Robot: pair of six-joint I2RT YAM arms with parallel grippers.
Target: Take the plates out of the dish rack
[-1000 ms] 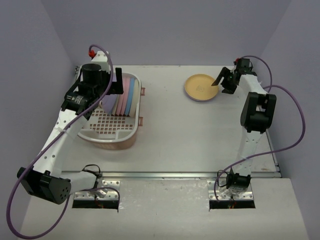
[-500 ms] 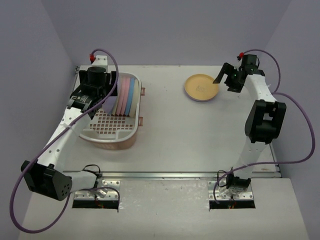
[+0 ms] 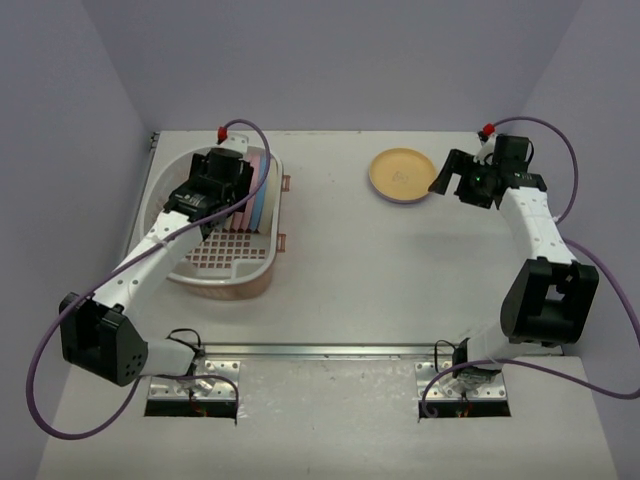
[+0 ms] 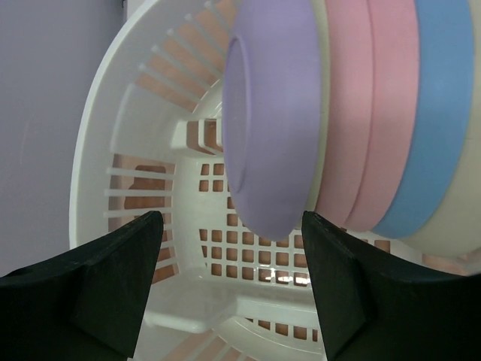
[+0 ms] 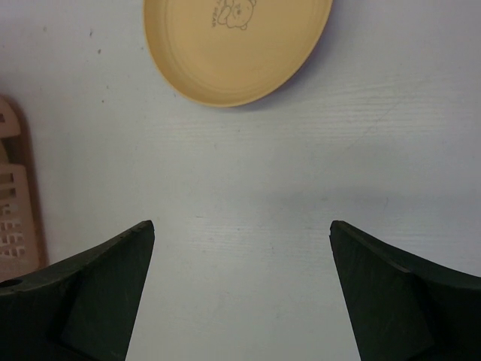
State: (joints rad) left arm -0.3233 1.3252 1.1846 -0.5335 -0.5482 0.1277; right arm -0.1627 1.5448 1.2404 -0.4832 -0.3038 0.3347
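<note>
The pale pink-and-white dish rack stands at the left of the table. Several plates stand on edge in its far end. In the left wrist view the lavender plate is foremost, then two pink plates, a blue one and a cream one. My left gripper hangs open and empty over the rack, its gap facing the lavender plate's lower rim, not touching. A yellow plate lies flat at the far right. My right gripper is open and empty just right of it.
The rack's grid floor and divider ribs lie under my left fingers. The rack's side handles stick out toward the table's middle. Purple cables loop from both arms. The rack's edge shows at the left of the right wrist view.
My left gripper has moved lower over the rack, up to the plates. My right gripper has drawn back from the yellow plate toward the right, staying open.
</note>
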